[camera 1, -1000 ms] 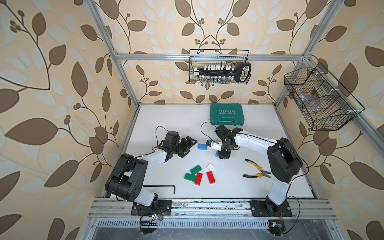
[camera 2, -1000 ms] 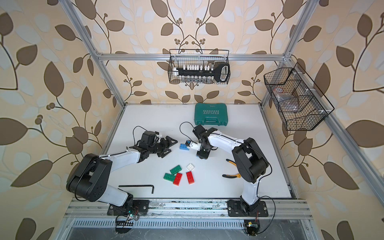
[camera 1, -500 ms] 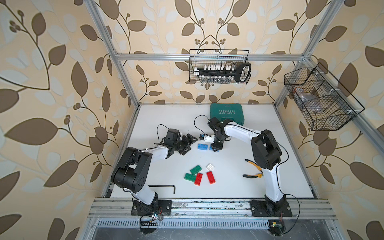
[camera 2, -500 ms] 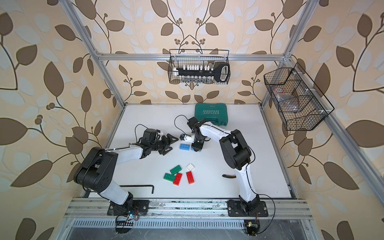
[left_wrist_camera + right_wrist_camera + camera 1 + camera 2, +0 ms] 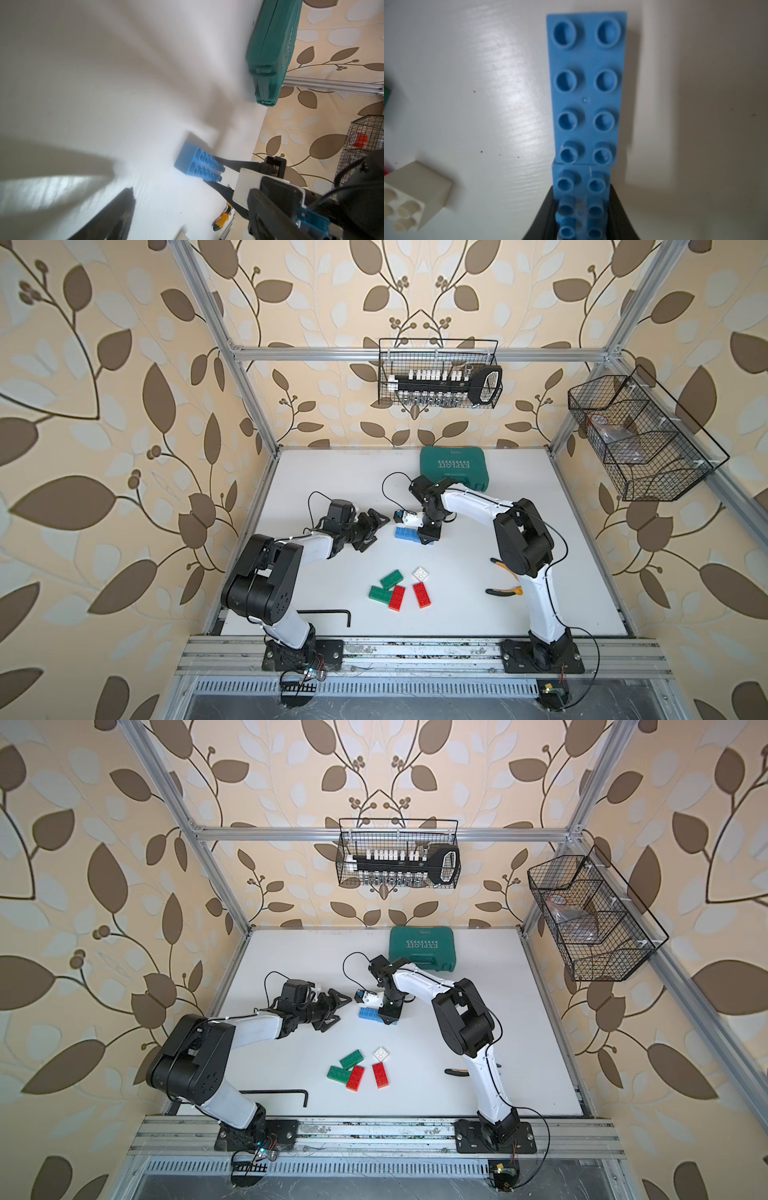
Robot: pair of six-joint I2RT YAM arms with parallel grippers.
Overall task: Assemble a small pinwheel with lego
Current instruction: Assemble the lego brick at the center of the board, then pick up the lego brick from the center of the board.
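Assembly is starting: right pincer [image 5: 581,187] is clamping blue brick [image 5: 581,199], touching second blue brick [image 5: 586,83] ahead; left pincer [image 5: 374,531] is gaping empty; green bricks [image 5: 390,579], red bricks [image 5: 397,597], white brick [image 5: 420,573] lying loose.

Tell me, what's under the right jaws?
A blue brick, gripped between them, meets a second blue brick end to end. The jaws cover the first one's sides.

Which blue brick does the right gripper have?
The blue brick between the fingers of the right gripper; the other blue brick lies end to end beyond it, free.
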